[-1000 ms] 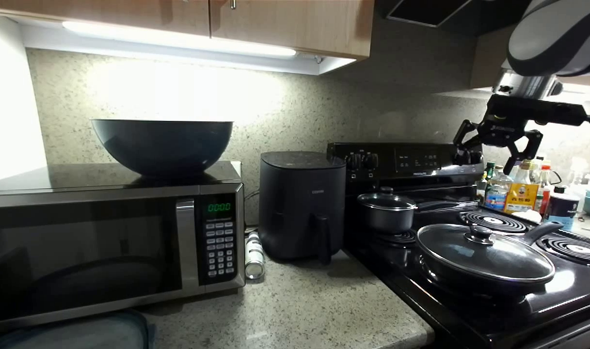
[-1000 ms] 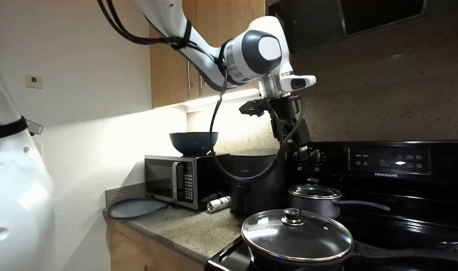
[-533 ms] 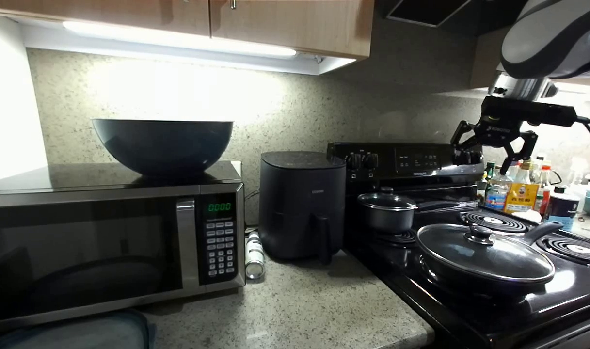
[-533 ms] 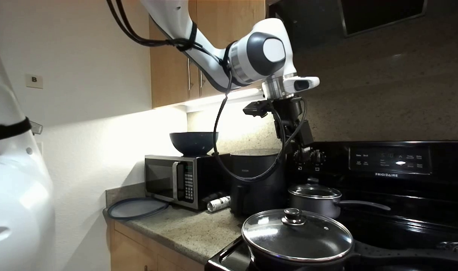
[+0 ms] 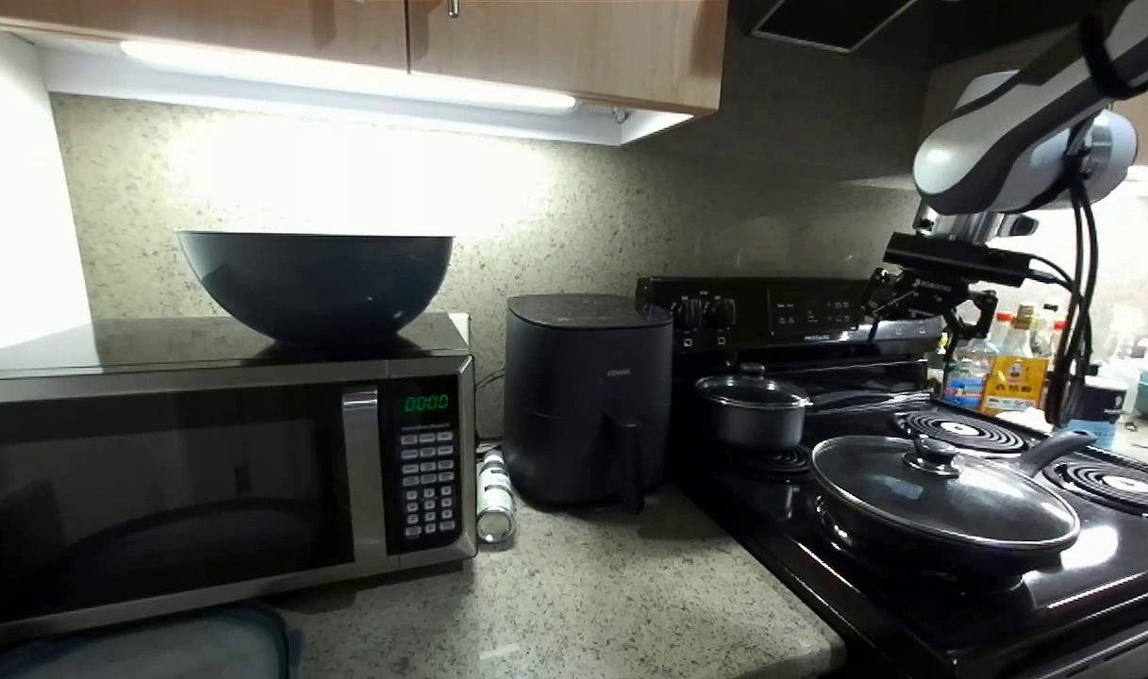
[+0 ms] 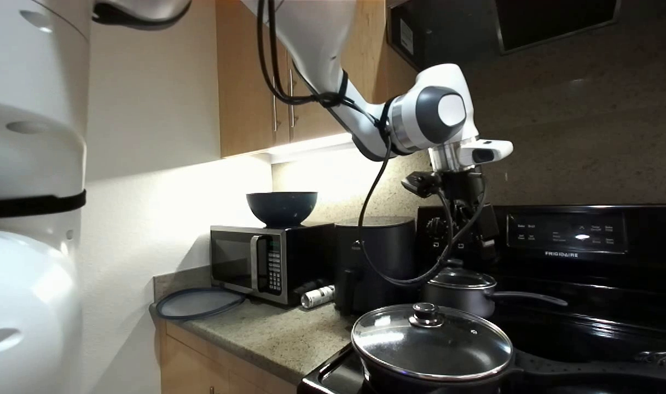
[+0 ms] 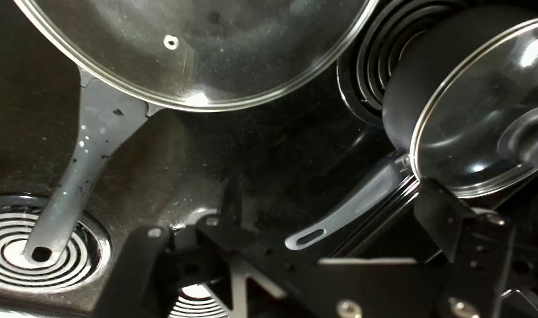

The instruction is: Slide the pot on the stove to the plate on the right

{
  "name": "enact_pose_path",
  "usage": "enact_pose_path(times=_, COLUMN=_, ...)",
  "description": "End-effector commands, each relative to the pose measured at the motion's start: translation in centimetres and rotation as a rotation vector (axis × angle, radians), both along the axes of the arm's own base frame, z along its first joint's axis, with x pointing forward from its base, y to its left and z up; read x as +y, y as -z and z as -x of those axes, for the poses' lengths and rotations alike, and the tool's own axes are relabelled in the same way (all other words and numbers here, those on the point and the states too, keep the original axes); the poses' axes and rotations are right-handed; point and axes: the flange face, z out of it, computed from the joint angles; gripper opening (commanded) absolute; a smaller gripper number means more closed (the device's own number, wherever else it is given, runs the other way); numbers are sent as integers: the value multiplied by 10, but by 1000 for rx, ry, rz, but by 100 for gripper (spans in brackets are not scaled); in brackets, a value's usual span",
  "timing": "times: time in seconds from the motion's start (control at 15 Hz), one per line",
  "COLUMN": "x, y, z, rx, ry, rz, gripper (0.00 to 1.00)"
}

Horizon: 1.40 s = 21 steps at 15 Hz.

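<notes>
The pot (image 5: 751, 426) is small, round and dark with a glass lid and knob. It sits on the back burner of the black stove (image 5: 781, 528), beside the air fryer. Its grey handle (image 7: 348, 205) points away from the air fryer, along the back panel. The pot also shows in an exterior view (image 6: 461, 301). My gripper (image 5: 913, 335) is open and empty, above the stove near the back panel. In the wrist view the fingers (image 7: 330, 194) stand wide on both sides of the handle, apparently above it. No dish plate shows; a coil burner plate (image 5: 965, 431) lies right of the pot.
The wide lidded pan (image 5: 941, 500) stands in front of the pot, its handle pointing right. The air fryer (image 5: 588, 405) stands close to the pot. Bottles (image 5: 1012, 368) stand beyond the stove's right side. The back panel (image 6: 590, 235) rises behind the pot.
The arm has come down and toward the back of the stove, lowering the open gripper nearer the pot's handle. The pot and pan have not moved.
</notes>
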Motion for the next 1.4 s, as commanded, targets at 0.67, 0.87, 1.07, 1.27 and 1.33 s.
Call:
enact_pose_path(times=0.67, x=-27, y=33, z=-55, rx=29, ry=1, rz=13, gripper=100)
enact_pose_path(times=0.87, x=-41, y=48, z=-74, rx=33, ry=-24, rz=39, gripper=100)
enact_pose_path(times=1.07, x=-52, y=59, z=-92, rx=34, ry=-42, rz=67, gripper=100)
enact_pose_path(times=1.27, x=-62, y=65, z=-108, rx=20, ry=-67, rz=98, gripper=100)
enact_pose_path(times=1.33, x=-65, y=65, z=-112, rx=19, ry=-61, rz=103, gripper=100)
